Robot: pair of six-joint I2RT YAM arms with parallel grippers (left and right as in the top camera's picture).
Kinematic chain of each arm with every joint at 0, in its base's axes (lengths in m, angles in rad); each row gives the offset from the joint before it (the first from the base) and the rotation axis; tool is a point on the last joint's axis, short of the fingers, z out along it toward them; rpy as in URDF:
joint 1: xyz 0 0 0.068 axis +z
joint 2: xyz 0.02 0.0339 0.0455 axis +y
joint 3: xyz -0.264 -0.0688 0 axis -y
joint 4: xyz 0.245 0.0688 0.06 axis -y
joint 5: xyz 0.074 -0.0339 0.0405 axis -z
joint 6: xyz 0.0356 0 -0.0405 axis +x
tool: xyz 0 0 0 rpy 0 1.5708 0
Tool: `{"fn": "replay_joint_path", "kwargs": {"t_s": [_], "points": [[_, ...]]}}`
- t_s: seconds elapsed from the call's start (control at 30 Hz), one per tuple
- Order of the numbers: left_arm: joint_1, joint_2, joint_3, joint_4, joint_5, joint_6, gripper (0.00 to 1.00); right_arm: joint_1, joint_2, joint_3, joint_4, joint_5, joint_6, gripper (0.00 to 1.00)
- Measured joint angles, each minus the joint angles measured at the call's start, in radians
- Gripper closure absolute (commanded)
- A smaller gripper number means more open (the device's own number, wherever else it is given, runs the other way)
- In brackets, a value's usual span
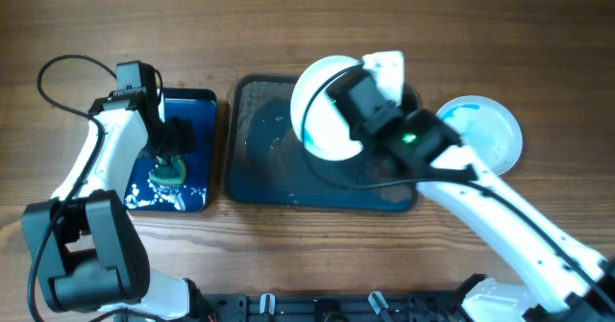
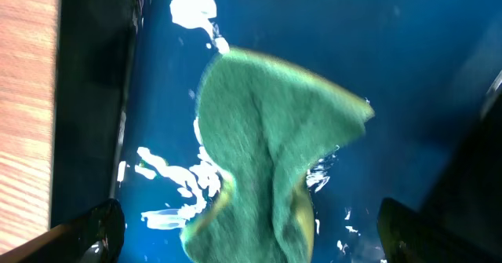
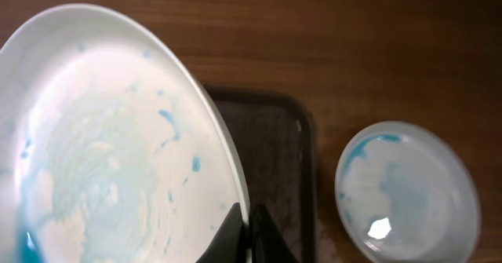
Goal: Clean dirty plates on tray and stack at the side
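The right hand [image 1: 334,99] pinches a smeared plate [image 1: 317,120] by its rim, tilted over the dark tray [image 1: 259,168]. Another plate [image 1: 485,130] lies on the surface beside the tray. The left hand [image 1: 171,154], fingers spread, hangs above the green sponge [image 2: 267,129].

The left arm [image 1: 96,159] is made of smooth white tubular links joined by bulky matt-black joint housings [image 1: 91,255], with a thin black cable [image 1: 67,59] arching from its wrist. The right arm [image 1: 519,216] has the same white tapering shell, a black wrist block [image 1: 370,106] and a small green indicator light [image 1: 408,137]. The right gripper [image 3: 247,230] has dark wedge-shaped fingers [image 3: 271,243].
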Motion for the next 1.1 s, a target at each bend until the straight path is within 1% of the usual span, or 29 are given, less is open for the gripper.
{"fn": "replay_joint_path", "kwargs": {"t_s": [0.07, 0.1, 0.17, 0.27, 0.3, 0.37, 0.43, 0.47, 0.53, 0.57, 0.6, 0.63, 0.67, 0.7, 0.77, 0.8, 0.83, 0.87, 0.9, 0.93, 0.97, 1.03, 1.1], "points": [[-0.014, -0.018, 0.023, -0.016, 0.038, -0.019, 0.0, -0.129, -0.075, 0.0, -0.013, -0.109, 0.0, 0.96], [-0.03, -0.038, 0.038, -0.016, 0.062, -0.025, 0.0, -0.246, -0.138, 0.0, -0.034, -0.173, 0.0, 0.96], [-0.085, -0.117, 0.067, 0.004, 0.126, -0.04, 0.0, -0.436, -0.203, 0.002, -0.095, -0.264, 0.0, 0.96], [-0.194, -0.184, 0.083, 0.03, 0.201, -0.084, 0.0, -0.777, -0.2, -0.007, -0.191, -0.339, 0.0, 0.96], [-0.238, -0.183, 0.083, 0.029, 0.216, -0.1, 0.0, -0.851, -0.188, -0.029, -0.19, -0.355, -0.001, 0.96], [-0.314, -0.173, 0.083, 0.038, 0.229, -0.117, 0.0, -0.959, -0.148, -0.112, -0.145, -0.386, -0.004, 0.96], [-0.357, -0.164, 0.083, 0.053, 0.237, -0.119, 0.0, -1.009, -0.109, -0.174, -0.091, -0.406, -0.008, 0.96], [-0.386, -0.158, 0.083, 0.069, 0.239, -0.122, 0.0, -1.039, -0.061, -0.232, -0.066, -0.421, -0.012, 0.96], [-0.419, -0.154, 0.083, 0.085, 0.245, -0.126, 0.0, -1.047, -0.005, -0.295, -0.019, -0.438, -0.021, 0.96], [-0.428, -0.154, 0.083, 0.09, 0.245, -0.126, 0.0, -1.047, 0.02, -0.312, 0.004, -0.445, -0.024, 0.93], [-0.434, -0.154, 0.083, 0.092, 0.245, -0.126, 0.0, -1.047, 0.047, -0.32, 0.016, -0.448, -0.028, 0.84], [-0.438, -0.154, 0.083, 0.093, 0.245, -0.126, 0.0, -1.047, 0.068, -0.322, 0.046, -0.451, -0.031, 0.62], [-0.438, -0.154, 0.083, 0.093, 0.245, -0.127, 0.0, -1.047, 0.082, -0.322, 0.058, -0.456, -0.035, 0.55], [-0.438, -0.154, 0.083, 0.093, 0.245, -0.129, 0.0, -1.047, 0.085, -0.322, 0.059, -0.46, -0.039, 0.52], [-0.438, -0.154, 0.083, 0.093, 0.245, -0.131, 0.0, -1.047, 0.085, -0.321, 0.035, -0.488, -0.05, 0.52], [-0.438, -0.154, 0.083, 0.093, 0.245, -0.133, 0.0, -1.047, 0.085, -0.311, 0.002, -0.512, -0.058, 0.52], [-0.438, -0.154, 0.083, 0.092, 0.245, -0.133, 0.0, -1.047, 0.079, -0.276, -0.069, -0.556, -0.082, 0.51], [-0.438, -0.154, 0.083, 0.094, 0.245, -0.133, 0.0, -1.047, 0.05, -0.224, -0.115, -0.605, -0.112, 0.43], [-0.438, -0.154, 0.083, 0.095, 0.245, -0.133, 0.0, -1.034, -0.043, -0.12, -0.167, -0.7, -0.187, 0.3], [-0.438, -0.153, 0.083, 0.095, 0.245, -0.133, 0.0, -1.016, -0.091, -0.064, -0.256, -0.744, -0.24, 0.16], [-0.438, -0.153, 0.083, 0.095, 0.245, -0.133, 0.0, -0.996, -0.137, -0.023, -0.311, -0.785, -0.282, 0.0], [-0.438, -0.153, 0.083, 0.095, 0.245, -0.133, 0.0, -0.931, -0.296, 0.068, -0.356, -0.887, -0.328, 0.0], [-0.438, -0.153, 0.083, 0.096, 0.245, -0.133, 0.0, -0.901, -0.46, 0.116, -0.357, -0.974, -0.292, 0.0]]}}
